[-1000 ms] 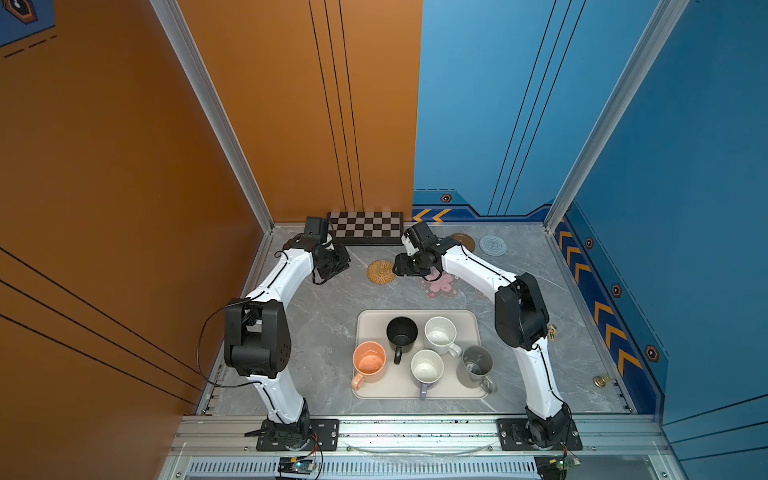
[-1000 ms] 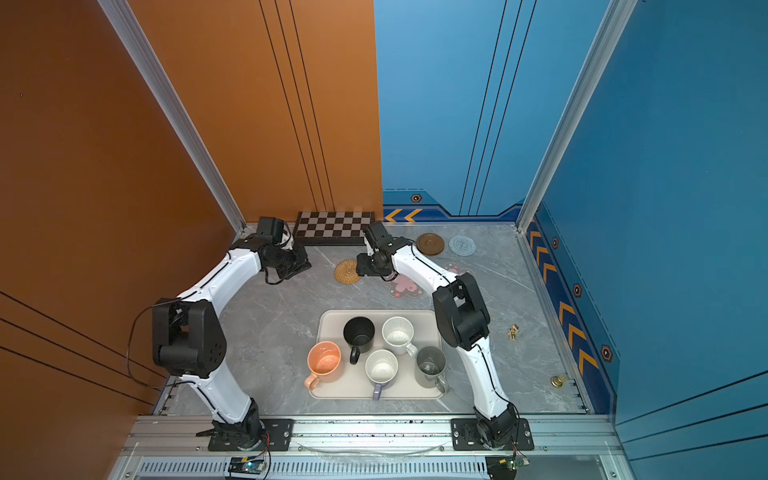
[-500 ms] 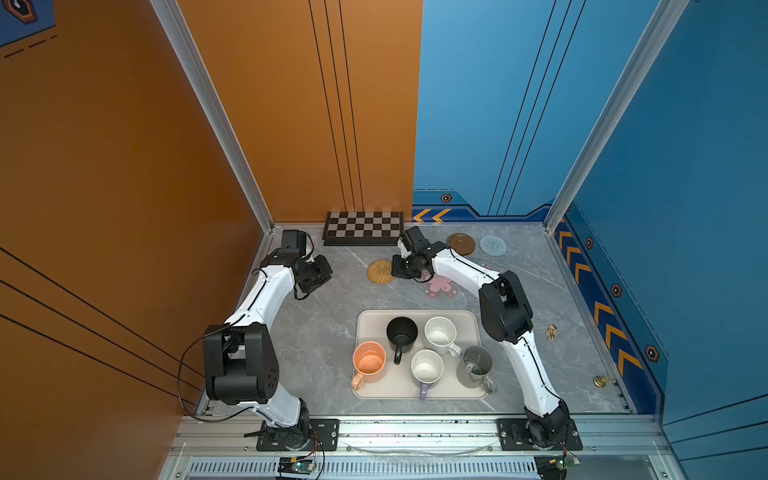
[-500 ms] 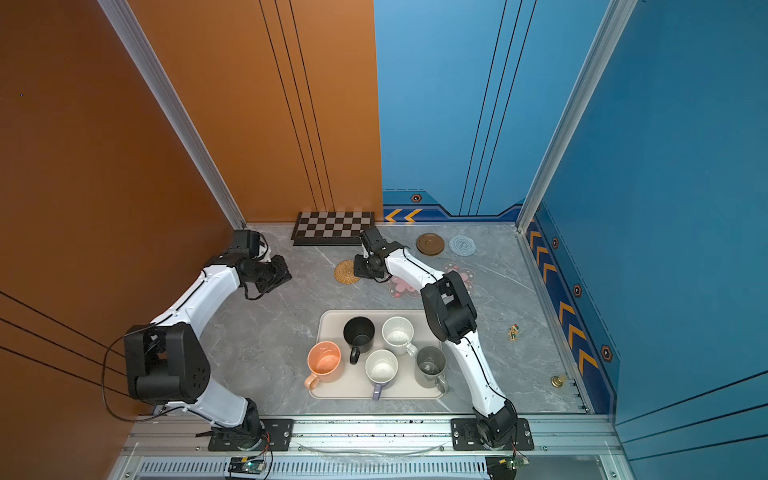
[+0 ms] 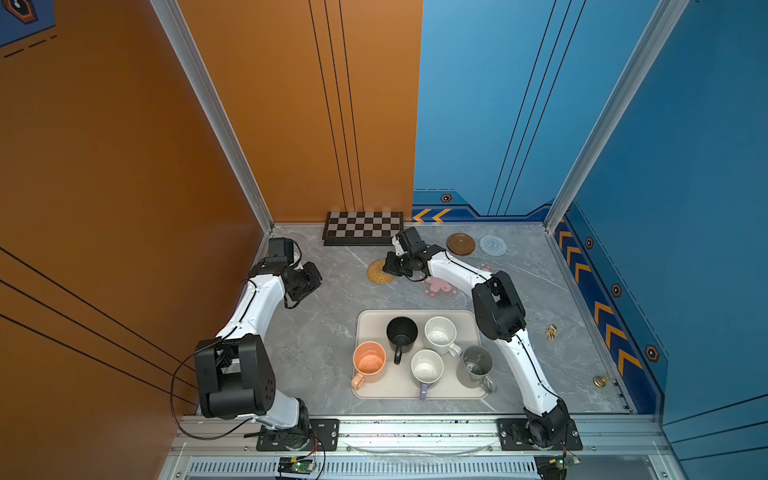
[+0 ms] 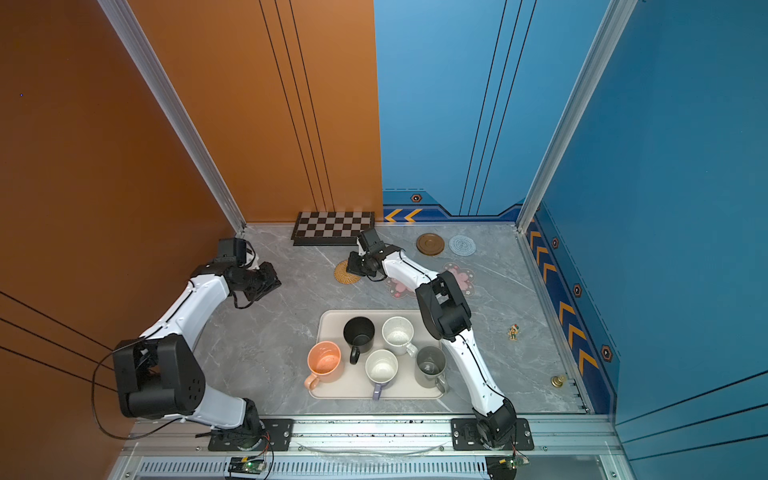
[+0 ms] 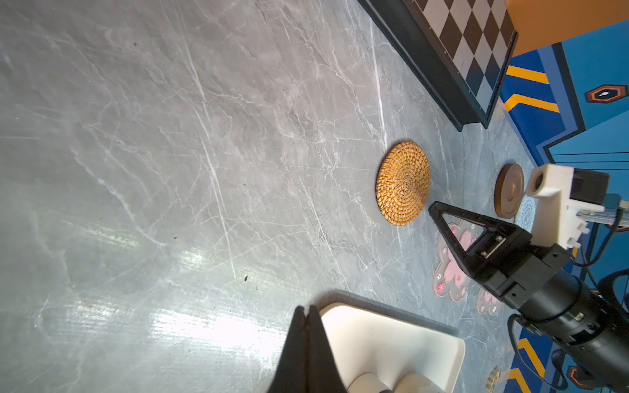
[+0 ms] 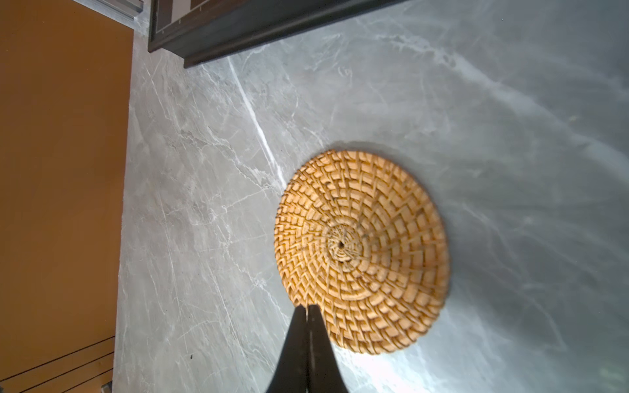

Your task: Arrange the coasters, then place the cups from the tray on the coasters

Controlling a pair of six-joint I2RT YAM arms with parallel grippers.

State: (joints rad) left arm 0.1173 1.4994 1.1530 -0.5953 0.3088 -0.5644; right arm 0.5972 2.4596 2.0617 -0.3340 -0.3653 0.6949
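**Right tool** (image 8: 307, 308): the jaws are pressed together with nothing between them. The tips sit at the rim of the round woven rattan coaster (image 8: 360, 251). In the left wrist view the same tips come down to the table (image 5: 316, 353) just beside that rim. Whether tip and rim actually touch cannot be told. The coaster lies flat on the table.

**Left tool** (image 7: 305, 309): the jaws are likewise closed and empty. It is held over bare table just off the far left corner of the tray (image 5: 374, 324), well apart from the rattan coaster.

**Positions, referred to the tray:**
- The rattan coaster lies beyond the tray's far edge, toward its left corner.
- One pink blossom coaster (image 5: 438, 286) lies just beyond the middle of the far edge.
- The second pink blossom coaster (image 6: 459, 274) lies beyond the far right corner, partly under the right arm.
- The dark brown wooden coaster (image 5: 460, 244) and the grey-blue woven coaster (image 5: 492, 245) lie side by side further beyond that corner.
- The chessboard (image 5: 363, 227) lies furthest out beyond the far left corner, against the wall.

**On the tray:** all five cups stand upright.
- Far row: the black cup (image 5: 402, 330) and the white speckled cup (image 5: 439, 330).
- Near row: the peach-orange cup (image 5: 368, 361), the lavender cup (image 5: 427, 365) and the grey cup (image 5: 473, 365).
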